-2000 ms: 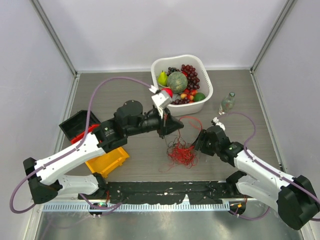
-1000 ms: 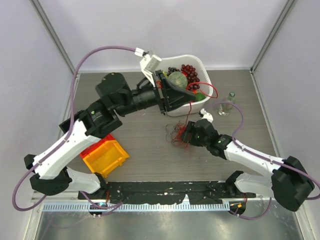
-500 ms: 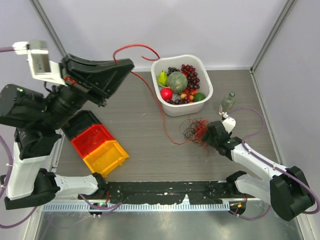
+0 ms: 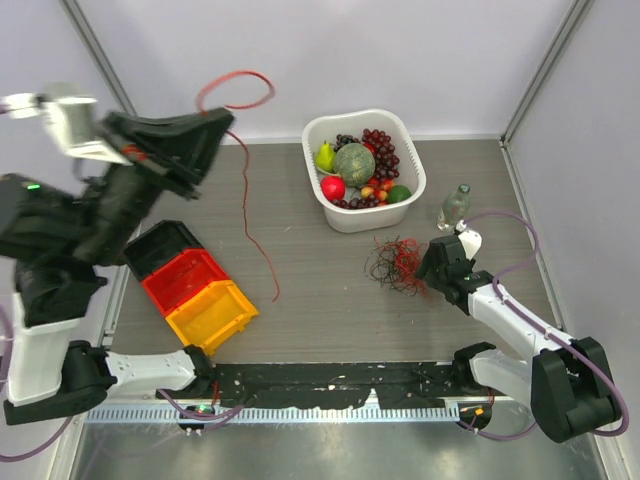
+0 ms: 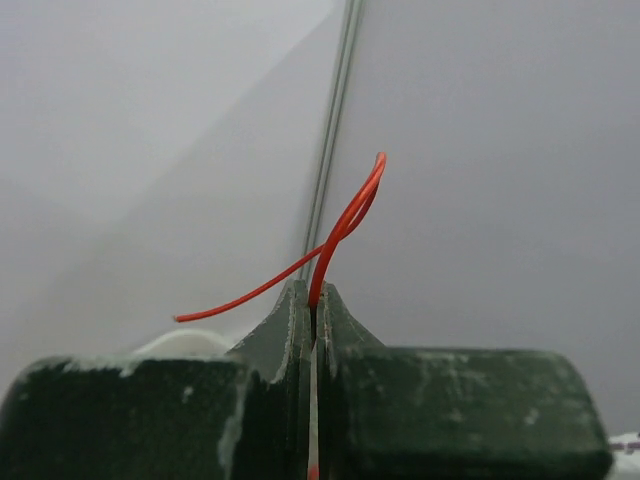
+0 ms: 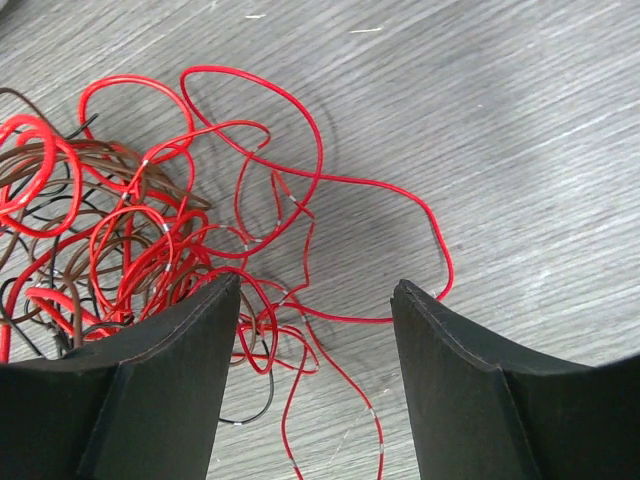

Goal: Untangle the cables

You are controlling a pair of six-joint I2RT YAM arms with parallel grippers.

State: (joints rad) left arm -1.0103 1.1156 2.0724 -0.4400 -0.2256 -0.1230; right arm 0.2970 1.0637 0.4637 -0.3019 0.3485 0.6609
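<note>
— Where's the left arm?
— The white-and-black left arm (image 4: 35, 350) stands high at the left. Its dark end effector (image 4: 222, 122) is clamped tight on a thin red wire (image 5: 336, 232).
— And the right?
— The right arm (image 4: 510, 315) stretches low and forward, with its black end effector (image 4: 428, 266) near the surface, jaws spread wide.

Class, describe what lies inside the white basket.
Inside the white basket: a pear, a green melon, dark red grapes, a red apple, a small green fruit. Fruit covers its bottom.

The table (image 4: 330, 300) bears cables (image 4: 395, 262), a basket (image 4: 365, 218), a bottle (image 4: 454, 205), bins (image 4: 192, 282).
</note>
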